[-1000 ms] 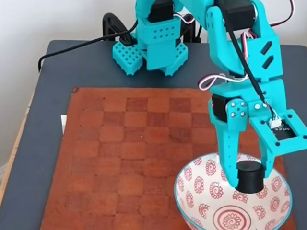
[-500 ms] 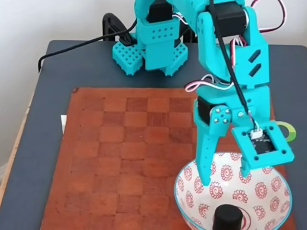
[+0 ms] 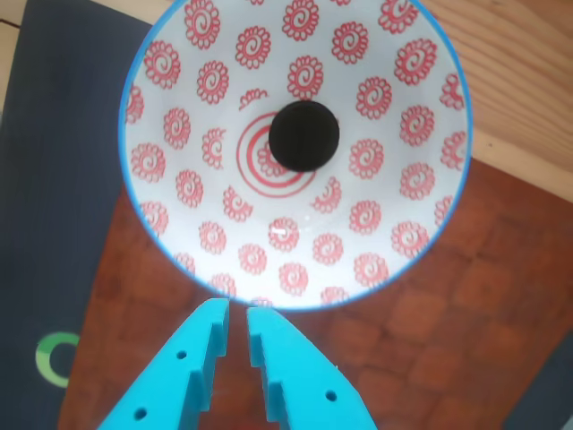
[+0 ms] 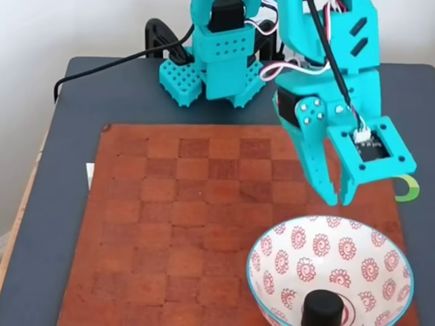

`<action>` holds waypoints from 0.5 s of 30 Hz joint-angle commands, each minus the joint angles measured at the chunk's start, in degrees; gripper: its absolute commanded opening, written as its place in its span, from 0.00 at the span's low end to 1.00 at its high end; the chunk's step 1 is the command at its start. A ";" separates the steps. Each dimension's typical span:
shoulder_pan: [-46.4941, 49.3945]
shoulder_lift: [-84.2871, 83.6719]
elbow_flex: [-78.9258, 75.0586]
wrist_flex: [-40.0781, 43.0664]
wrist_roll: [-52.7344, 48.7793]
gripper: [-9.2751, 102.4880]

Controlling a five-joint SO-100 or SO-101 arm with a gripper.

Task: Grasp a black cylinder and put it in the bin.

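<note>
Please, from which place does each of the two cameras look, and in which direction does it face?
Other view: apparently rides near the hand, looking straight down into the bin with the black cylinder at its centre; two nearly closed turquoise fingertips show.
Fixed view: stands high at the table's near side, facing the robot base across the checkerboard; arm and hand show.
Shared: bin, black cylinder, checkerboard, hand.

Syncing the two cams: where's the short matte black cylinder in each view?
Other view: the short matte black cylinder sits upper centre, inside the round white bowl with red swirl flowers, just right of its red centre rings.
Fixed view: the cylinder is at the bottom edge, right of centre, in the bowl.
Shared landmark: the bowl's thin blue rim.
</note>
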 commanded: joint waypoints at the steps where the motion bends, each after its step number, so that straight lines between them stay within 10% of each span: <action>1: 0.44 6.33 -1.67 3.43 1.32 0.08; 15: -0.26 23.29 13.18 5.19 3.16 0.09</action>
